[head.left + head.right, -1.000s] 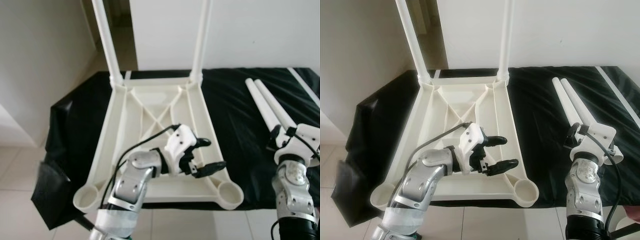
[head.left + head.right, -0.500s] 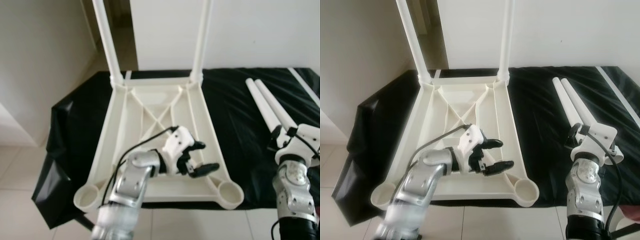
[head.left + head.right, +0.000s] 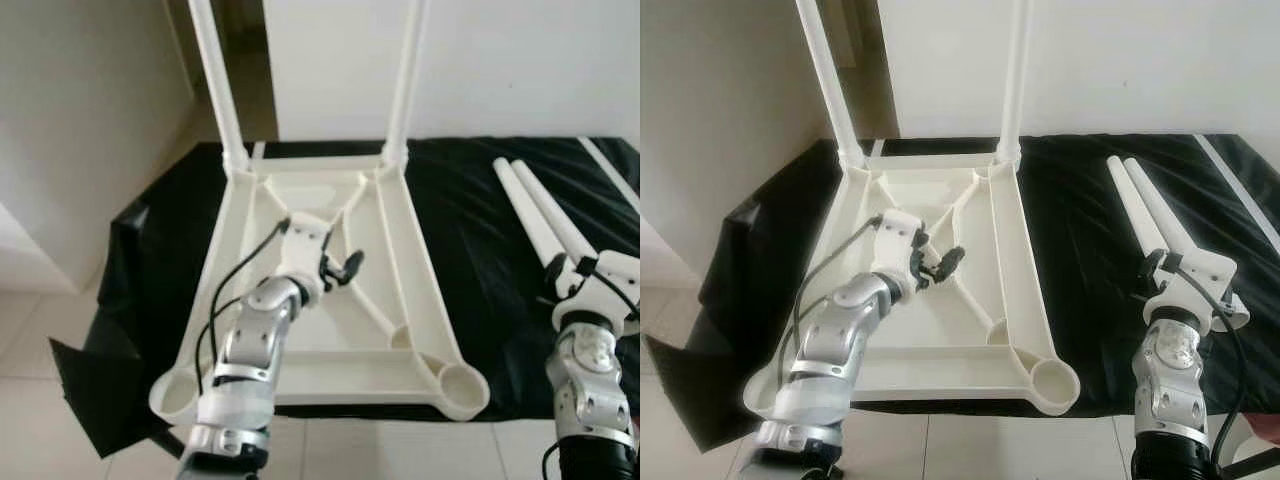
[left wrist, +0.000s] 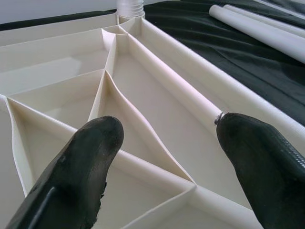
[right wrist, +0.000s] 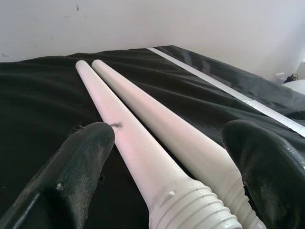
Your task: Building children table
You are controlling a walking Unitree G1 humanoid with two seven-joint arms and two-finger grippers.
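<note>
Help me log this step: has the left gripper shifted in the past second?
Yes. The left gripper went from near the tabletop's near-right socket toward its centre ribs.

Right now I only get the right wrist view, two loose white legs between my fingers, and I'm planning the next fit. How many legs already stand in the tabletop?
Observer: Two fitted legs stand upright in the far corner sockets of the upturned tabletop.
Operator: And the near corners?
Observer: Both near sockets are empty.
Operator: Where's the left arm?
Observer: The left gripper hovers open over the tabletop's centre ribs.
</note>
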